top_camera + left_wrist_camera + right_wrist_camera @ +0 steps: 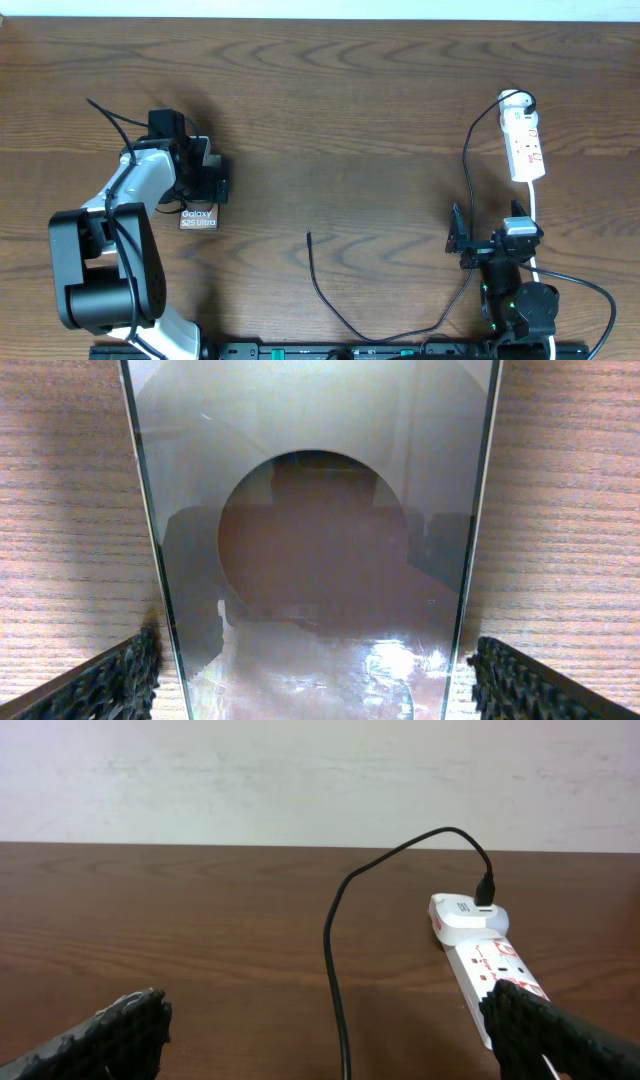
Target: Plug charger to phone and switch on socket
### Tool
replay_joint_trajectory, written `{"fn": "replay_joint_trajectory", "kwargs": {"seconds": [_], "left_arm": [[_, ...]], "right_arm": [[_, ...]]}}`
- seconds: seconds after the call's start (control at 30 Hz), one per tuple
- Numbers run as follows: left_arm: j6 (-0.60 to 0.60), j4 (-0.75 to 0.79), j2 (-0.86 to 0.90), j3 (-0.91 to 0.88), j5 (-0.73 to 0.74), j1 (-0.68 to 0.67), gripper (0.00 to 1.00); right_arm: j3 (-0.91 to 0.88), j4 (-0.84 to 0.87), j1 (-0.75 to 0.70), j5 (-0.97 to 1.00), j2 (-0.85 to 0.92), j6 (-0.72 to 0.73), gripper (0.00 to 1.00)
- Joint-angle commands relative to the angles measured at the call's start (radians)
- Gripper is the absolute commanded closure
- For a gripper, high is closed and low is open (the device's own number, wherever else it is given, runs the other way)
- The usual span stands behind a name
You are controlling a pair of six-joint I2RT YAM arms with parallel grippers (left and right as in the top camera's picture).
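The phone (197,217) lies flat on the wooden table at the left, its "Galaxy S25 Ultra" end showing below my left gripper (205,175). In the left wrist view the glossy phone (320,560) fills the middle. My left gripper (315,650) is open and straddles it, with a gap at each pad. The white socket (524,140) lies at the far right. The charger cable (467,160) runs from its plug down and around, and the tip (309,236) lies free mid-table. My right gripper (488,240) is open just below the socket (490,965), with the cable (335,970) running beneath it.
A white cord (535,215) runs from the socket down past the right arm. The bases of both arms stand along the table's front edge. Bare wood spans the space between the phone and the cable tip.
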Motion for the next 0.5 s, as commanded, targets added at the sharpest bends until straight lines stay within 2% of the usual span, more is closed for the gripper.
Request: {"fn": "replay_joint_trajectory", "kwargs": {"seconds": [0.0, 0.47], "left_arm": [[0.006, 0.004, 0.061, -0.052, 0.040, -0.004, 0.02], [0.005, 0.001, 0.061, -0.052, 0.013, -0.018, 0.02]], "right_arm": [[-0.001, -0.004, 0.000, 0.001, -0.008, 0.003, 0.01], [-0.001, -0.004, 0.000, 0.001, -0.008, 0.003, 0.01]]}}
